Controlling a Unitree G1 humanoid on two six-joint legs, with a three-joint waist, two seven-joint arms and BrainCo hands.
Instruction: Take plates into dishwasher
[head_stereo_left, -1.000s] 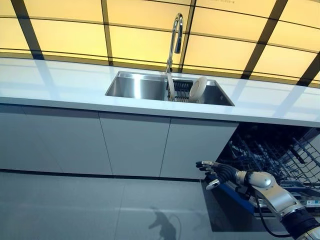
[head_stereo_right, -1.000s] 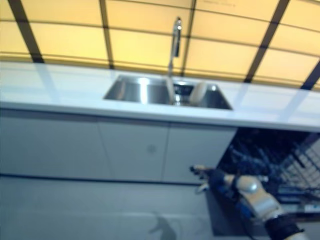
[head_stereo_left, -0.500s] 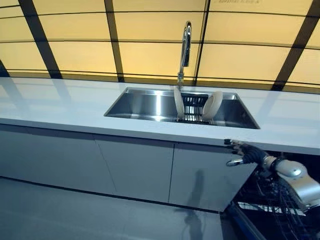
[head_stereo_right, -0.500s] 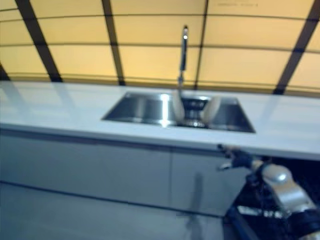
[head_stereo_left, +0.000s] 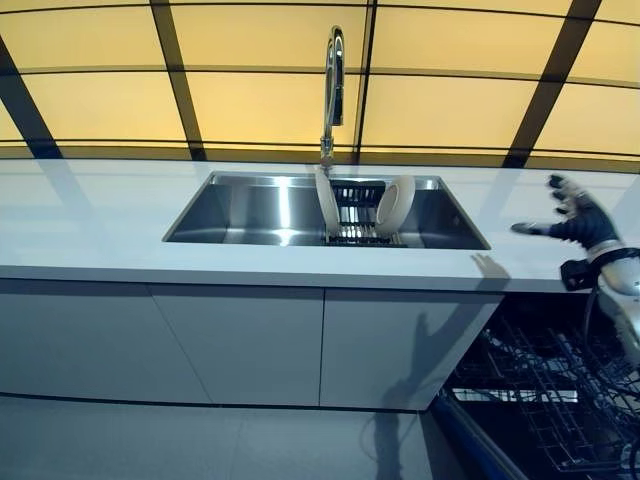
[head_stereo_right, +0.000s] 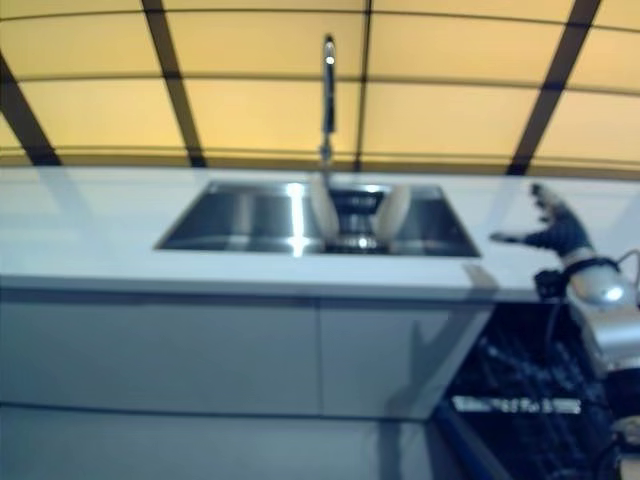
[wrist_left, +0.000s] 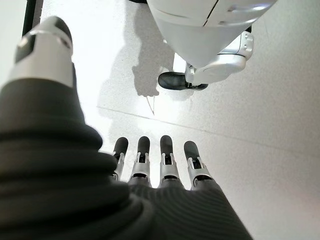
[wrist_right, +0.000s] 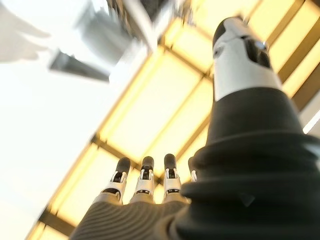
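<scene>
Two white plates stand on edge in a dark rack (head_stereo_left: 352, 212) inside the steel sink (head_stereo_left: 250, 208): one plate (head_stereo_left: 326, 203) on the left, one plate (head_stereo_left: 395, 204) on the right. My right hand (head_stereo_left: 580, 216) is open and empty, raised over the white counter to the right of the sink, above the open dishwasher (head_stereo_left: 545, 395). It also shows in the right eye view (head_stereo_right: 557, 230). My left hand (wrist_left: 150, 165) is open and empty, hanging over the floor, and shows only in its wrist view.
A tall tap (head_stereo_left: 332, 82) stands behind the sink. The white counter (head_stereo_left: 90, 215) runs across the view over grey cabinet doors (head_stereo_left: 240, 345). The dishwasher's wire rack (head_stereo_left: 570, 400) is pulled out at lower right. A yellow panelled wall lies behind.
My right hand has risen from the counter's front edge to above the counter at the right. The camera has shifted, so the sink sits further left in view.
</scene>
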